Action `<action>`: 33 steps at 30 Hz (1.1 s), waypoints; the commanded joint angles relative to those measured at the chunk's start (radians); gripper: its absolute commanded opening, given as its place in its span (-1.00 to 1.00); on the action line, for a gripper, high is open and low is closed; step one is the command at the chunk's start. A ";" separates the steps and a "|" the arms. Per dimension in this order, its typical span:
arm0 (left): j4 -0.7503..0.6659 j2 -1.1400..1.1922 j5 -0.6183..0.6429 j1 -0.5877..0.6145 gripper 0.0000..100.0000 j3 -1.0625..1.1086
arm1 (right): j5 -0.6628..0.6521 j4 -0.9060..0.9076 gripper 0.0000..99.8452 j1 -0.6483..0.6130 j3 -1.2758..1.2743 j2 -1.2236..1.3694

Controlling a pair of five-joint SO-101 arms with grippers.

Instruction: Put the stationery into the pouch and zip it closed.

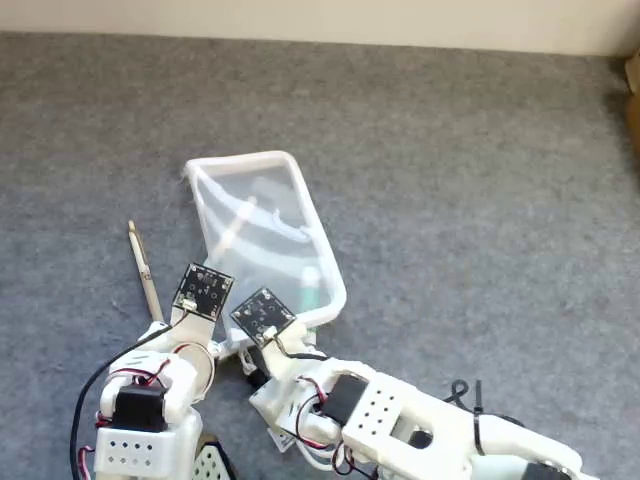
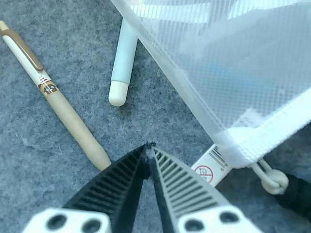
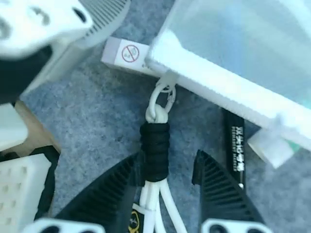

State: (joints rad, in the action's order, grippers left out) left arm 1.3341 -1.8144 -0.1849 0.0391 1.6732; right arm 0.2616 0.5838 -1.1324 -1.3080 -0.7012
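lying beside pouch (image 2: 233, 63): beige pen (image 2: 58, 104), white pen (image 2: 122, 68).

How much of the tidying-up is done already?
Some things show through the pouch, but lie under it, so packing hasn't started. In hand: the right gripper sits open around the black zip cord; the left gripper is shut on nothing. Left: the beige pen, a black pen and the rest lie outside on the carpet, then zipping.

White arms (image 1: 400, 420), black ribbed jaws
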 commanded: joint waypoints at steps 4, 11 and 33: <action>0.008 -0.004 0.011 0.016 -0.99 0.024 | 0.008 -0.071 -0.68 -0.010 0.064 0.096; 0.008 -0.004 0.011 0.016 -0.99 0.024 | -0.002 -0.073 -0.93 -0.010 0.061 0.130; 0.008 -0.004 0.011 0.016 -0.99 0.024 | -0.137 0.278 -0.99 0.183 0.125 -0.151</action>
State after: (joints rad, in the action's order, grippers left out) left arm 1.3341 -1.8144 -0.1849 0.0391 1.6732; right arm 0.1373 0.8293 -0.9881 -1.2252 -0.7702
